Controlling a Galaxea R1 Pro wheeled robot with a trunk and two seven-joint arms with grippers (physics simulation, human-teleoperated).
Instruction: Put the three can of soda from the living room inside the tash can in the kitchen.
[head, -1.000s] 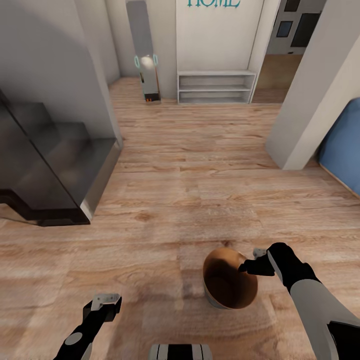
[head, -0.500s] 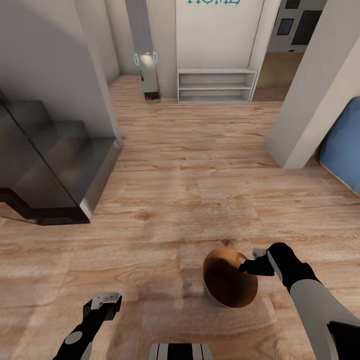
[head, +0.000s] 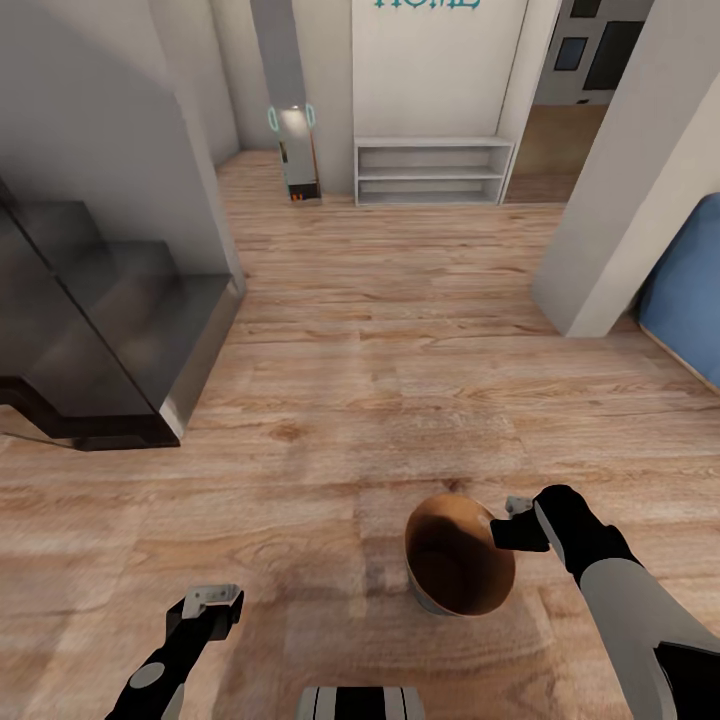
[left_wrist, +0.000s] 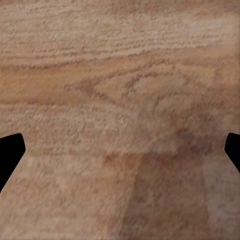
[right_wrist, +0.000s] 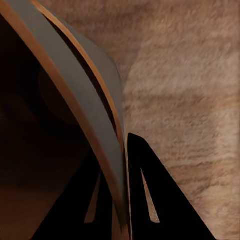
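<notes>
Right jaws (head: 500, 533) clamped astride tash can (head: 455, 570) rim; left jaws (head: 212, 601) wide, empty.

The light wood plank floor (head: 400, 330) fills most of the head view with a matt, visibly grained finish, its brown streaks and knots showing close up in the left wrist view (left_wrist: 120, 90). At the lower centre, the small round brown bin (head: 425, 520) has a smooth tan-orange rim and a dark, dull inner wall, which the right wrist view (right_wrist: 70, 100) shows as a thin smooth edge pinched by the black matt fingers (right_wrist: 145, 200) of the right gripper (head: 500, 533). At left, the dark grey steps (head: 110, 330) look smooth with a faint sheen, the plain white walls (head: 430, 70) and white shelf unit (head: 433, 172) at top centre are flat and matt, and the blue sofa edge (head: 690, 300) at right looks soft, like cloth.
</notes>
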